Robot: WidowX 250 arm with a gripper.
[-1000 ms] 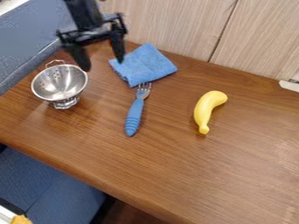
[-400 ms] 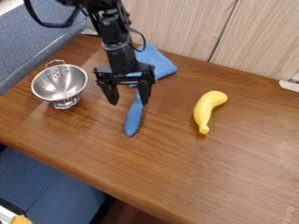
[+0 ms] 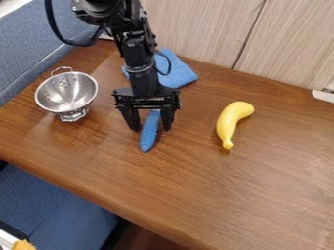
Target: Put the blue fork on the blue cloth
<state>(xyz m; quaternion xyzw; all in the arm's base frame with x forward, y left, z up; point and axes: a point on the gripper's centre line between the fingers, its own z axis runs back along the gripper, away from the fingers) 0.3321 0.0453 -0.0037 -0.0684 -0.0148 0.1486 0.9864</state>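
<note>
Here, the fingers of the black gripper [image 3: 151,129] are spread wide, and the blue fork [image 3: 149,137] is seen between them.

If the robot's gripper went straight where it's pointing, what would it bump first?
Probably the table, with the blue fork between the open jaws of the gripper. How far down is hard to tell.

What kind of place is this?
Perhaps a workshop or lab corner: a robot arm hangs over a wooden table, with a metal colander and a toy-like banana set out on it.
</note>
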